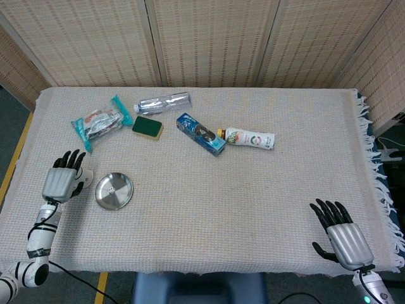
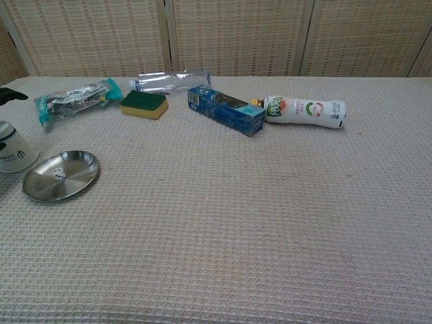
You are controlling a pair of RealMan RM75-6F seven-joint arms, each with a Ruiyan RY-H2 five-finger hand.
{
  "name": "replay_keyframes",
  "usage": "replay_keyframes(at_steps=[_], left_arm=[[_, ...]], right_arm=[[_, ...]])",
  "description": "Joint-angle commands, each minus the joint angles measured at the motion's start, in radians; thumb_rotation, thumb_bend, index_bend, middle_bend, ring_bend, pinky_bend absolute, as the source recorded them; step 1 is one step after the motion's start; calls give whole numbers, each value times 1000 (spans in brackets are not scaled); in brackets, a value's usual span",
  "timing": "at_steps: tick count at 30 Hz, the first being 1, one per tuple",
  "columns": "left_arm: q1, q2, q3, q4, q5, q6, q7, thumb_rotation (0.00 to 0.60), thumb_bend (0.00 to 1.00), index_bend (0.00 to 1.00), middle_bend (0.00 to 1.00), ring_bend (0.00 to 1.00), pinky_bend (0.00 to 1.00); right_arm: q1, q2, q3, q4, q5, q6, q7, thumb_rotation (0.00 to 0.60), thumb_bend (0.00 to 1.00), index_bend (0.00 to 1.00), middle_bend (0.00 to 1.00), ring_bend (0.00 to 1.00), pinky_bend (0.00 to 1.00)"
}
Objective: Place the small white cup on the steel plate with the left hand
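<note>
The small white cup stands on the cloth just left of the steel plate, not on it. In the head view only a sliver of the cup shows beside my left hand, which hovers over it with fingers spread and holds nothing. The chest view shows just a dark fingertip of that left hand at the left edge, above the cup. The steel plate holds a small white die. My right hand hovers at the front right with fingers apart and nothing in it.
At the back lie a snack packet, a green sponge, a clear bottle, a blue box and a white drink bottle. The table's left edge runs close to my left hand.
</note>
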Motion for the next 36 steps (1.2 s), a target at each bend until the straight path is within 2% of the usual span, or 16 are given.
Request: replay_keyframes(at_steps=[1,4,11,18,22,25,29,32,36], left_arm=[[-5,-23,-1,53,-23,-11,24,600,368,189,114,61,371],[-4,-32,4,71,-23,-9,23,600,372,243,189,143,446],[-12,-59,8,127,-23,-5,34,600,373,306,290,217,494],[-10,-80,14,159,2,39,20,600,382,420,451,394,613],[-2,-73,14,145,13,73,17,600,399,456,492,433,637],[17,-40,22,71,40,135,28,600,408,464,521,463,652],[49,45,46,-122,87,199,39,600,421,477,560,494,668],[58,104,67,-257,119,203,23,600,421,483,579,502,674],[46,119,82,-317,149,190,39,600,422,472,582,519,694]], right_arm=[[3,1,1,-3,8,-7,-1,526,190,0,0,0,0],[4,1,2,-4,11,-9,-3,527,190,0,0,0,0],[3,5,0,-12,13,-8,-5,526,189,0,0,0,0],[4,5,-2,-12,16,-13,-6,526,190,0,0,0,0],[4,5,-3,-14,15,-12,-8,527,190,0,0,0,0],[3,4,-3,-14,14,-10,-9,527,190,0,0,0,0],[6,2,-5,-13,12,-17,-10,527,189,0,0,0,0],[8,2,-7,-12,7,-19,-9,527,189,0,0,0,0],[7,3,-10,-9,-3,-14,-3,527,190,0,0,0,0]])
